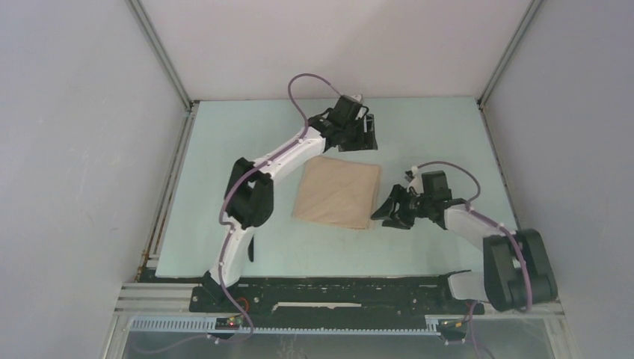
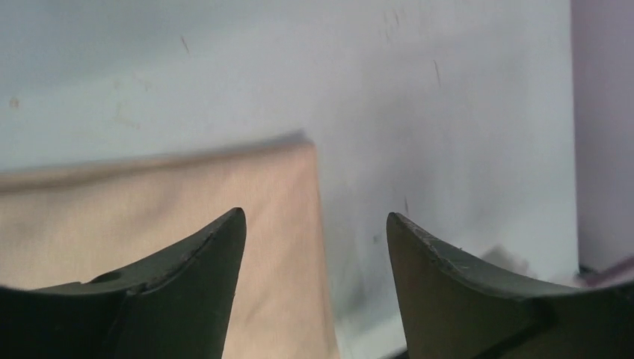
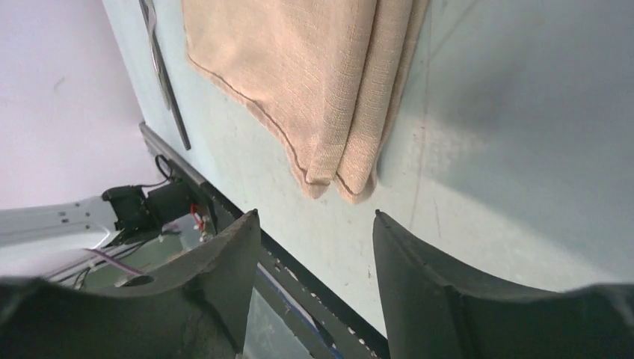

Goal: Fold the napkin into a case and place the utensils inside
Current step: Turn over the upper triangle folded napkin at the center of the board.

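The folded napkin [image 1: 338, 192] lies nearly square, slightly askew on the tabletop [image 1: 426, 134]; the left pincer [image 2: 314, 221] and right pincer [image 3: 315, 217] gape wide.

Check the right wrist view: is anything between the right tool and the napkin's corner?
Nothing visible. Only bare table lies between the open right tool and the napkin corner just ahead.
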You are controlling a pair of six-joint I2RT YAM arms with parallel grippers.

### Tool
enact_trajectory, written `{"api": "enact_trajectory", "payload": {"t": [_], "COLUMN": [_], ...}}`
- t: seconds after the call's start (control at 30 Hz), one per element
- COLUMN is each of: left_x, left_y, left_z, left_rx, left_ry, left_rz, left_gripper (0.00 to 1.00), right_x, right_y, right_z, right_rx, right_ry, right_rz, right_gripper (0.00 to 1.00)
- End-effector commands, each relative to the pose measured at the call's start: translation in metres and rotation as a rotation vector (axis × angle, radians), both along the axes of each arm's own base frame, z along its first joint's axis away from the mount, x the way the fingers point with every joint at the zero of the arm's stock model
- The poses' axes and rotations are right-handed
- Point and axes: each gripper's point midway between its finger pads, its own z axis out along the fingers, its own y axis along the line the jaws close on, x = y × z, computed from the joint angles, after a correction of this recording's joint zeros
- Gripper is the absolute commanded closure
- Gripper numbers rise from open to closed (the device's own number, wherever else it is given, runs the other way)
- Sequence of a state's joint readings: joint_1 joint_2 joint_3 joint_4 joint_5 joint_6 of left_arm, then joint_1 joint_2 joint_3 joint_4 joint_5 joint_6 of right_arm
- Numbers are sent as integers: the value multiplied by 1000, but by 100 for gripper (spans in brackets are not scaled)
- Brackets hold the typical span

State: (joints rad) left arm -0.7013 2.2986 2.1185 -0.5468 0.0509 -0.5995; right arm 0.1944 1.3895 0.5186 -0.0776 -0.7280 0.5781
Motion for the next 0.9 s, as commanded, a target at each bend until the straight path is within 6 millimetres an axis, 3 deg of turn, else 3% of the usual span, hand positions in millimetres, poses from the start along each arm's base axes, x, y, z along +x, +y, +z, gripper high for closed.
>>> {"api": "enact_trajectory", "payload": {"t": [0.0, 0.1, 0.2, 0.33, 0.4, 0.57, 0.87], "left_x": [-65, -118, -165, -200, -208, -222, -221], "left_y": [18, 34, 39, 32, 28, 18, 16], "left_z": [76, 37, 7, -25, -35, -63, -85], "left_rx": [-84, -18, 57, 152, 187, 232, 274], "left_ry": [1, 96, 130, 147, 144, 190, 219], "left_rz": [-120, -169, -226, -281, -295, -335, -326], "left_gripper": [24, 24, 27, 44, 47, 42, 56], "right_x": [2, 23, 42, 48, 39, 23, 8], "right_y": [-36, -46, -40, -30, -23, -7, 8], "right_z": [12, 16, 22, 9, 0, -11, -19], "right_rx": [-112, -43, 53, 116, 119, 96, 79], "right_ry": [-16, -11, -13, 37, 68, 101, 127], "right_rz": [-86, -169, -196, -173, -128, -64, 0], "right_gripper": [35, 37, 41, 53, 56, 60, 75]}}
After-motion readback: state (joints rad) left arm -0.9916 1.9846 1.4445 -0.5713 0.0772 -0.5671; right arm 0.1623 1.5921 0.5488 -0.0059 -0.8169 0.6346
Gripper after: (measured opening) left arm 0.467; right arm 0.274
